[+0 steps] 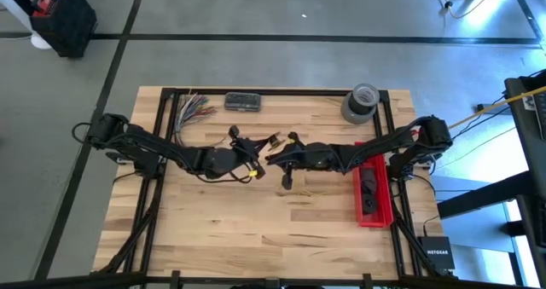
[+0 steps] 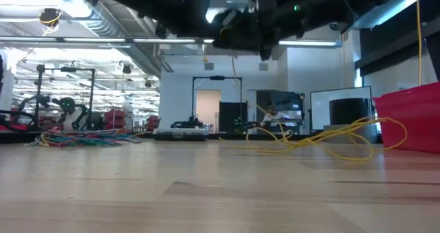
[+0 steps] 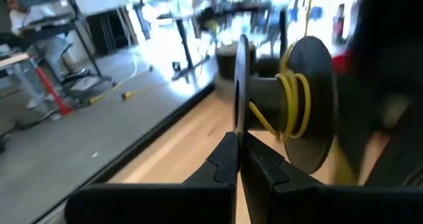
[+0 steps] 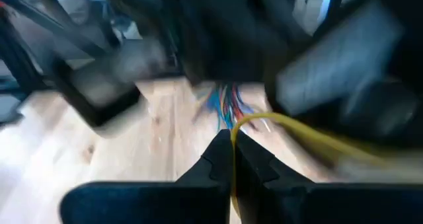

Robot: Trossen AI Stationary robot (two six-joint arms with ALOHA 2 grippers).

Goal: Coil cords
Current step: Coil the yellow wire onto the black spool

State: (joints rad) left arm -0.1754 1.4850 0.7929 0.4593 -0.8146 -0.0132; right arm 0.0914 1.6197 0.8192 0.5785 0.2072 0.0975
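Grey concrete floor [image 1: 256,63], bright ceiling lights [image 2: 41,16]

Left gripper [image 3: 236,159]: fingers closed on the thin flange of a dark spool [image 3: 277,102]. Yellow cord [image 3: 295,102] is wound around the spool hub, above the wooden table [image 3: 178,151].

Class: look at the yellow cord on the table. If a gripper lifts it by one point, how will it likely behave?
Probably floppy: the cord lies in loose, uneven loops on the wood. It looks thin, so likely light, trailing behind whatever pulls it. Turns already sit wound on the spool, suggesting it bends easily without springing back much.
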